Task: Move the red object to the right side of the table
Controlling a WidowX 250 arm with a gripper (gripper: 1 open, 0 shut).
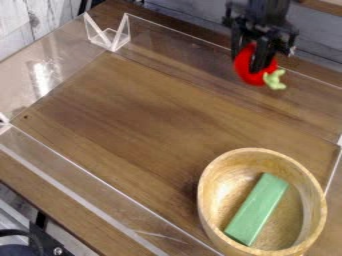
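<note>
The red object [251,66], a small rounded toy fruit with a pale-green leafy stem [275,79], hangs above the back right part of the brown wooden table [134,120]. My black gripper [257,57] comes down from the top edge and is shut on the red object, with its fingers on either side of the fruit. The stem sticks out to the lower right of the fingers. The fruit is off the tabletop.
A round wooden bowl [214,205] sits at the front right with a green rectangular block [259,210] lying in it. Low clear acrylic walls [80,215] border the table, with a folded clear piece [107,32] at the back left.
</note>
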